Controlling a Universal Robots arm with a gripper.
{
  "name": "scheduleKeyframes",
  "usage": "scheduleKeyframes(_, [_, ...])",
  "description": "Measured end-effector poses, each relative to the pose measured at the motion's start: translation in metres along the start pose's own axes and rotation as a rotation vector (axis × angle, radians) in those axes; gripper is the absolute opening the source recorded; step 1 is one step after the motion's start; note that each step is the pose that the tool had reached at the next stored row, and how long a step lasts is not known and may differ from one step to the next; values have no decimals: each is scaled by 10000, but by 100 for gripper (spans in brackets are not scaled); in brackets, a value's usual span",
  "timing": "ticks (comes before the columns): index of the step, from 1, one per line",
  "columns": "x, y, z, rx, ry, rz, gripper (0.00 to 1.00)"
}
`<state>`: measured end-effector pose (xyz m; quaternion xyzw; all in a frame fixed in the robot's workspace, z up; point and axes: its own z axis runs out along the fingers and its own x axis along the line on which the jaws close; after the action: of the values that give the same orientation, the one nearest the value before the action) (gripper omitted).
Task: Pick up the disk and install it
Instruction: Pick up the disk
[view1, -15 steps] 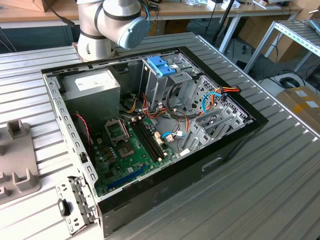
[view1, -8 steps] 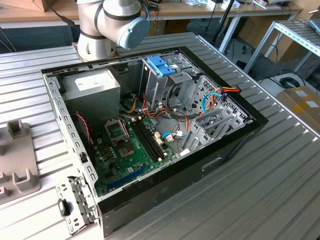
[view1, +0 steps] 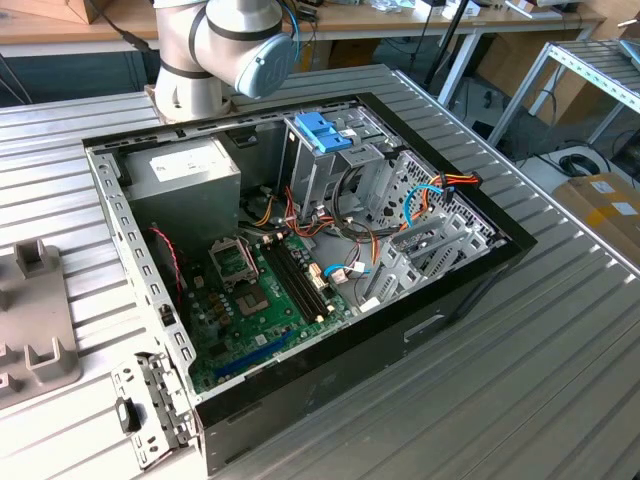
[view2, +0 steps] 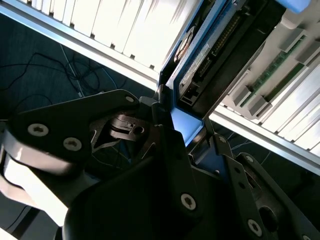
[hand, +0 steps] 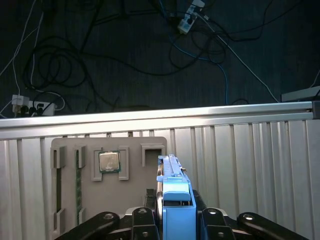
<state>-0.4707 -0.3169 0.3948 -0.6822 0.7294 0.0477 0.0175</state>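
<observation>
Disk (hand: 174, 192) stands edge-on inside the pincer (hand: 176, 220), which seems clamped on its blue-framed sides.

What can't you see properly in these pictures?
1. First wrist view: the disk stands edge-on in the gripper, so its flat faces are hidden.
2. Exterior view: the arm is cut off by the top edge, the grey tray by the left edge.
3. Exterior view: the blue bracket and cables hide the inside of the metal cage.
</observation>
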Motion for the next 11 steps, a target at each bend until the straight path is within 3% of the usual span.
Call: scheduleKeyframes(11, [-6,2,-60,-1,-2,0,37])
